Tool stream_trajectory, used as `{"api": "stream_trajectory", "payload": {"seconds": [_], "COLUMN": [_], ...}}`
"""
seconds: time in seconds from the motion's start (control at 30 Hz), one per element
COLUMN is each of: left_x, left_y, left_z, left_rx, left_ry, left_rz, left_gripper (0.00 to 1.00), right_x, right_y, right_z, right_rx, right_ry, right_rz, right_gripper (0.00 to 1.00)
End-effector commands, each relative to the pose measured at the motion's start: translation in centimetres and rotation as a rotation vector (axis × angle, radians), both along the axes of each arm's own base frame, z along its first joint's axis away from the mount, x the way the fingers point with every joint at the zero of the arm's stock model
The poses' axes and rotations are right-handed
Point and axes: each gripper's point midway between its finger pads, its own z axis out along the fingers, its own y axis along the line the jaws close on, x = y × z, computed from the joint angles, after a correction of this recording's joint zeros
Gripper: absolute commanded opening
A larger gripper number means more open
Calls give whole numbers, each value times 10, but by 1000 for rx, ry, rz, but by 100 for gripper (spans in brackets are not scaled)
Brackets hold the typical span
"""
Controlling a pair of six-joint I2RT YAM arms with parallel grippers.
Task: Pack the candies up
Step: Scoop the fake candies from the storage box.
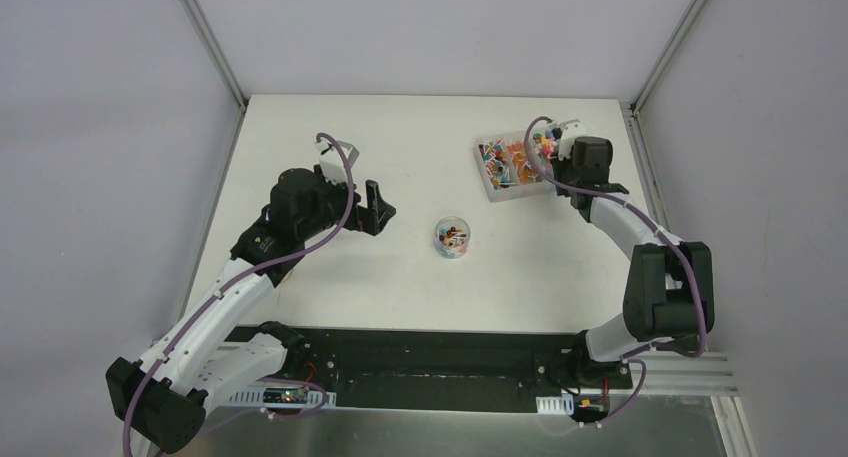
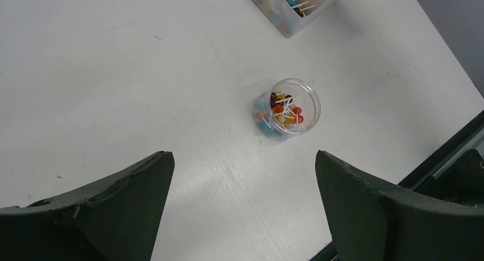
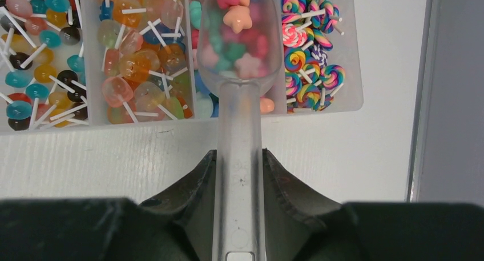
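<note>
The candies [image 3: 140, 67] fill a clear divided box [image 1: 510, 167] at the back right: lollipops, swirl lollipops [image 3: 311, 55] and small star and heart pieces. My right gripper [image 3: 240, 158] is shut on the handle of a clear plastic scoop [image 3: 240, 38]. The scoop's bowl holds several pink, orange and teal pieces above the box's middle compartment. A small round clear jar [image 1: 452, 237] stands mid-table with some candies inside; it also shows in the left wrist view [image 2: 287, 109]. My left gripper [image 2: 245, 175] is open and empty, left of the jar.
The box [image 3: 348, 104] lies near the table's right edge, where a grey rail [image 3: 451, 89] runs. A black base bar [image 1: 430, 362] spans the near edge between the arm bases. White walls enclose the table.
</note>
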Motion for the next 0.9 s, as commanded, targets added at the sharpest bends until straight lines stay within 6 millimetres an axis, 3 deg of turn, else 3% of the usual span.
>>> {"api": "stream_trajectory", "payload": {"seconds": [0.0, 0.3, 0.87], "left_x": [1, 1, 3], "left_y": [-2, 0, 4], "left_z": [8, 9, 8], "left_rx": [-5, -6, 4], "left_ry": [-37, -41, -49], "left_rz": [-5, 2, 25], "left_gripper": [99, 99, 99], "right_x": [7, -12, -49], "right_y": [7, 10, 11], "right_z": [35, 53, 105], "right_rx": [72, 138, 215], "right_ry": [-167, -314, -539], "right_rz": [12, 61, 59], "right_gripper": [0, 0, 0]}}
